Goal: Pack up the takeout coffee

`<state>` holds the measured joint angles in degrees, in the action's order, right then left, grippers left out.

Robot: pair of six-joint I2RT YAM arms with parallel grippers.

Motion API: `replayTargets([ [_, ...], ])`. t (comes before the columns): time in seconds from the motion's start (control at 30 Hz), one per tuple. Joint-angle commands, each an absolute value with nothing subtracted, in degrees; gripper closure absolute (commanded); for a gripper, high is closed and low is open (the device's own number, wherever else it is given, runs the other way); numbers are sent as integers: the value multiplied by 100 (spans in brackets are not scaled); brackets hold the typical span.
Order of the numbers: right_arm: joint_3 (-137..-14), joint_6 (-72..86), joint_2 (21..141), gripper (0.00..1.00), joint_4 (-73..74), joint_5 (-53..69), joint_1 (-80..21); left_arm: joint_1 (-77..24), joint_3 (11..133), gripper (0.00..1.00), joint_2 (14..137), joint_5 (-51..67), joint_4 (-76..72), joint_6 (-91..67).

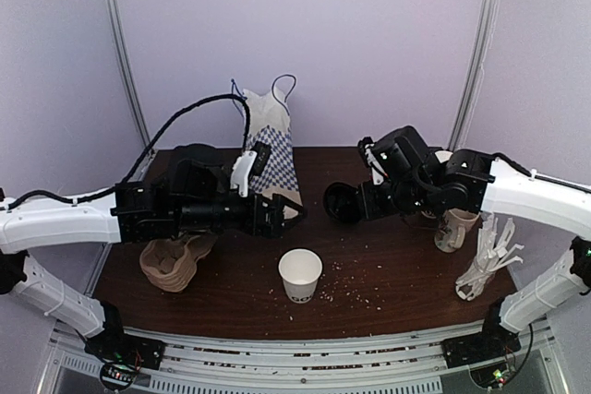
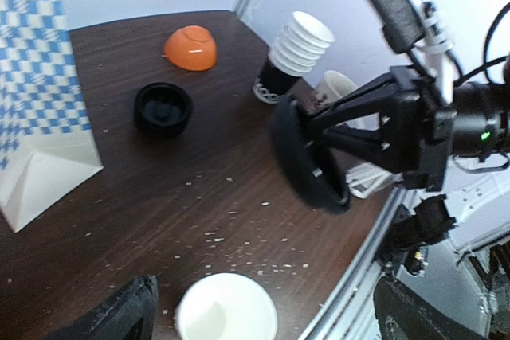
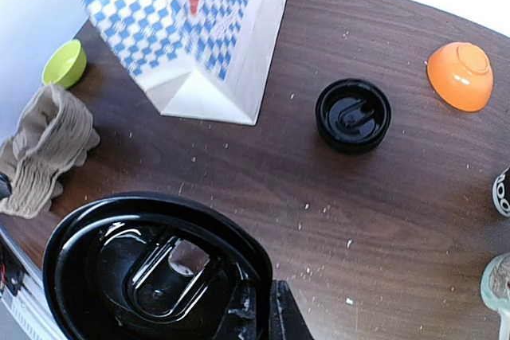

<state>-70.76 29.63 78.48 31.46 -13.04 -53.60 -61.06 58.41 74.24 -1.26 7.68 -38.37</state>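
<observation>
Standing at the table, I see a crumpled tan paper cup carrier [image 1: 171,262] slumped at about 8 o'clock from the table's middle. Just past it, the left gripper [image 1: 277,214] hangs spread as wide as it goes, with nothing between its fingers. Behind it, at 12 o'clock, stands a blue-and-white checked paper bag [image 1: 274,149], upright and open at the top.

The takeout coffee is in two parts. Its white paper cup [image 1: 300,274], dark print low on its wall, stands upright and lidless at 6 o'clock, near the front edge, apart from both arms. At roughly 1 o'clock from the cup, the right gripper [image 1: 362,202] is pinched tight on the rim of a round black plastic lid [image 1: 339,202], held off the table and tilted on edge.

The cup looks empty inside, so I judge it light, thin-walled and easy to tip or crush. A gentle grip around the upper wall, just under the rolled rim, seems safest. The lid looks stiff but slick.

Farther right stands a stack of lidless white paper cups [image 1: 452,226].
</observation>
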Motion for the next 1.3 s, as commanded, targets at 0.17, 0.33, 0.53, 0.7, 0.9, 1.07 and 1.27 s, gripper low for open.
replayTargets([
  [0.17,-6827,3368,7755,100,3252,-2380,-6214,-6174,6242,2,7959,914,132,-4287],
  [0.33,-6920,3388,7774,100,3228,-2526,-6424,-6035,6413,3,8251,1083,347,-4698],
  [0.53,-6960,3368,7807,100,3193,-2540,-6513,-5951,6320,7,8356,1485,-123,-4964],
  [0.7,-6960,3341,7749,100,3125,-2534,-6547,-5950,6347,16,8525,1661,-245,-5067],
  [0.9,-6946,3318,7678,100,3084,-2529,-6581,-5950,6294,34,8634,1798,-424,-5167],
  [1.07,-6921,3316,7643,100,3064,-2481,-6614,-5950,6254,49,8656,1827,-531,-5203],
  [1.27,-6917,3315,7618,100,3001,-2456,-6636,-5950,6228,69,8675,1864,-630,-5204],
])
